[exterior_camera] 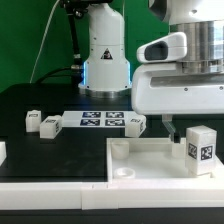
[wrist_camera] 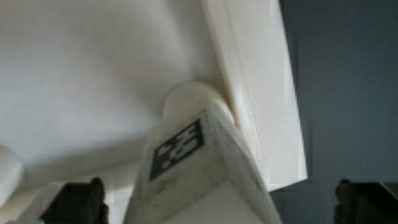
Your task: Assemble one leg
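Observation:
A leg, a small white block with a black-and-white tag, stands upright on the right corner of the large white panel. My gripper hangs just above and around it. In the wrist view the leg rises between my two dark fingers, which stand wide apart with a gap on each side of it, so the gripper is open. The panel fills the left and middle of the view behind the leg. Three more legs lie on the black table: two at the exterior view's left, one mid-table.
The marker board lies flat between the loose legs. The arm's white base stands behind it. Another white part shows at the exterior view's left edge. The panel's raised rim borders its left side.

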